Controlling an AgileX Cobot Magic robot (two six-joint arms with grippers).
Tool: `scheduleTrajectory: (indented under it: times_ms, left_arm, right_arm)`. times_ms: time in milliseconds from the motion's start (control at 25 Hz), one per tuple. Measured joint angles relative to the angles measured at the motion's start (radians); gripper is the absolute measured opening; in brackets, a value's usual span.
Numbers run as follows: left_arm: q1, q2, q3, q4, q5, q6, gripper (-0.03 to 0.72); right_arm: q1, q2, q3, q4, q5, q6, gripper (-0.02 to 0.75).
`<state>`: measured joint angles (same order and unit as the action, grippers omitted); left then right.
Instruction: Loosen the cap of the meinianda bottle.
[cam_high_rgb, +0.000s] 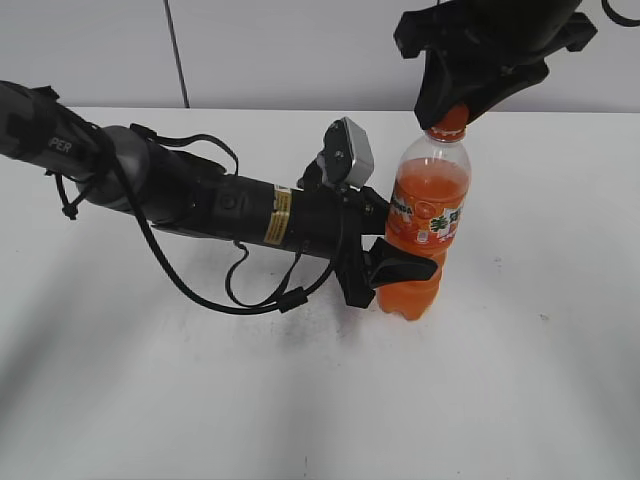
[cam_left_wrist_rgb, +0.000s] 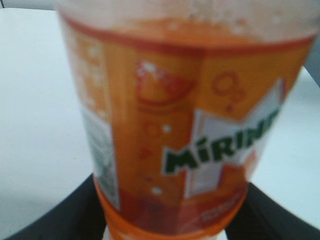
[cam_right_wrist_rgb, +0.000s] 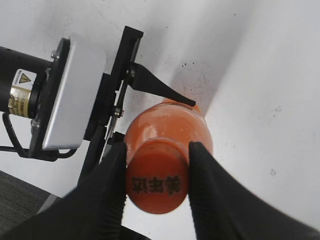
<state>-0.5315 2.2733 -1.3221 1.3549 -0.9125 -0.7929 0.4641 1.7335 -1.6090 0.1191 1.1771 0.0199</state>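
The meinianda bottle (cam_high_rgb: 427, 215) stands upright on the white table, clear plastic with orange drink and an orange label. It fills the left wrist view (cam_left_wrist_rgb: 175, 125). My left gripper (cam_high_rgb: 395, 268) is shut on the bottle's lower body, one finger showing on each side (cam_left_wrist_rgb: 165, 220). The orange cap (cam_high_rgb: 450, 121) sits on the bottle's top. My right gripper (cam_high_rgb: 452, 108) comes down from above and is shut on the cap, with a black finger pressed to each side of it (cam_right_wrist_rgb: 157, 177). The cap's top (cam_right_wrist_rgb: 157, 175) bears dark printed characters.
The left arm (cam_high_rgb: 200, 195) lies across the table's left half with a looped black cable (cam_high_rgb: 250, 290) beside it. Its silver wrist camera (cam_high_rgb: 348, 152) sits just left of the bottle. White table (cam_high_rgb: 540, 380) extends to the right and front.
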Motion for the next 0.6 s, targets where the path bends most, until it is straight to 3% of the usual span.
scheduleTrajectory:
  times_ms: [160, 400, 600]
  left_arm:
    - [0.0, 0.0, 0.0, 0.001, 0.0, 0.0, 0.403]
    - [0.0, -0.001, 0.0, 0.008, -0.002, 0.004, 0.403]
    - [0.0, -0.001, 0.0, 0.01, -0.002, 0.004, 0.403]
  right_arm:
    - [0.0, 0.0, 0.0, 0.01, 0.006, -0.226, 0.274]
    - [0.0, 0.0, 0.0, 0.023, 0.014, -0.971, 0.274]
    - [0.0, 0.0, 0.0, 0.032, 0.017, -1.078, 0.274]
